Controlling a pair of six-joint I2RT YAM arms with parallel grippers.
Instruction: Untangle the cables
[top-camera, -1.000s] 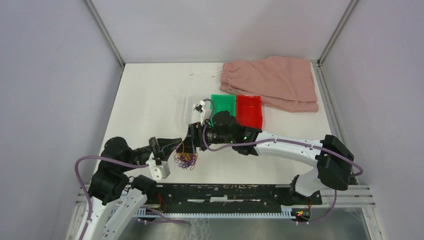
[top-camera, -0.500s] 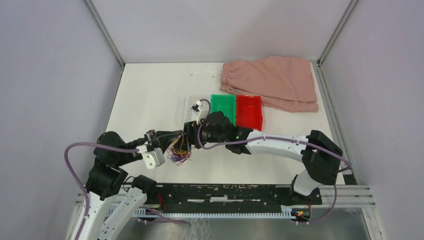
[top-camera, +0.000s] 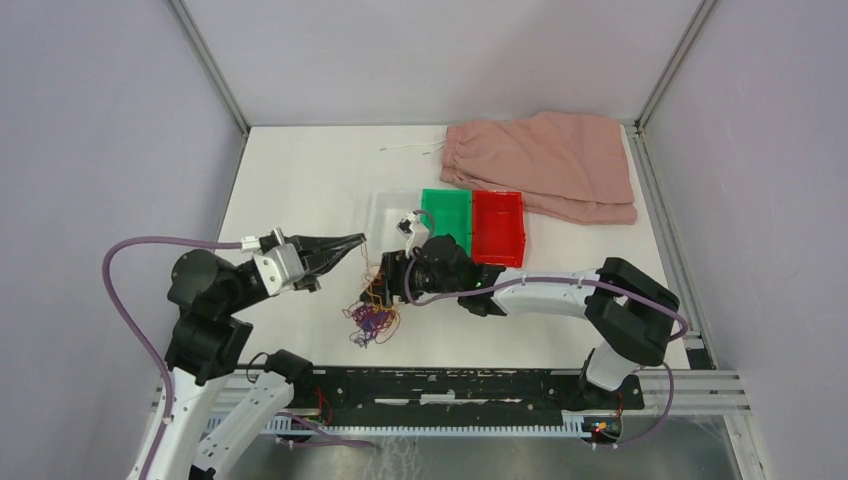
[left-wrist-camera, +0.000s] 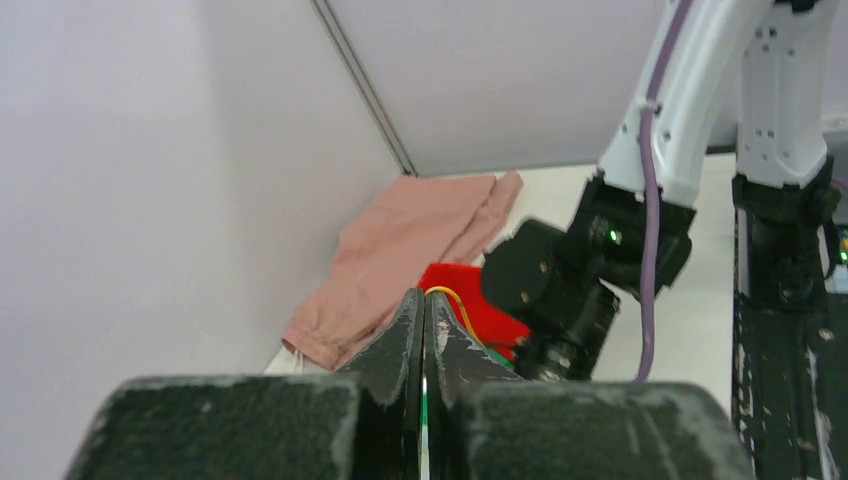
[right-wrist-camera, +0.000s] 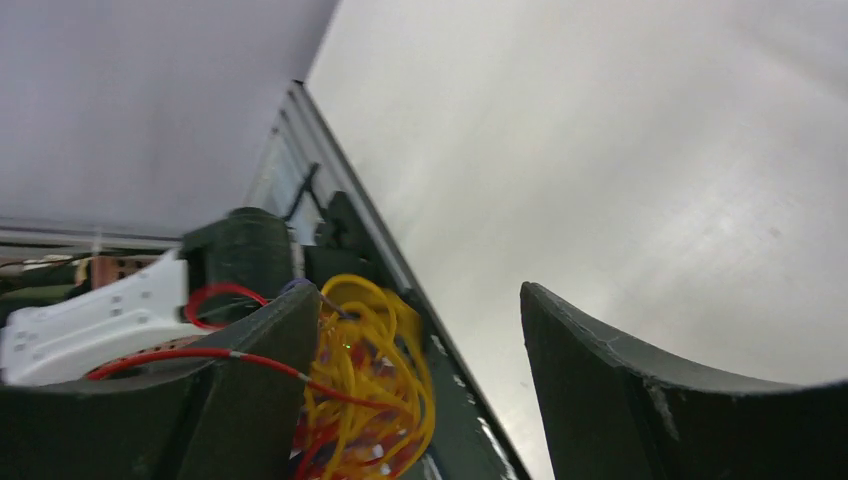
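Item: cables (top-camera: 372, 318). Yellow, red and purple wires in one snarled clump hanging above the white table (top-camera: 300, 180), between the two arms.
Left gripper (top-camera: 352, 242): clamped tight on a single yellow strand, raised above the clump.
Right gripper (top-camera: 385, 283): jaws wide apart, nothing pinched. Wires drape over one finger (right-wrist-camera: 250, 400).
Progress, as judged: early. One strand is teased out and the bulk is not yet separated.
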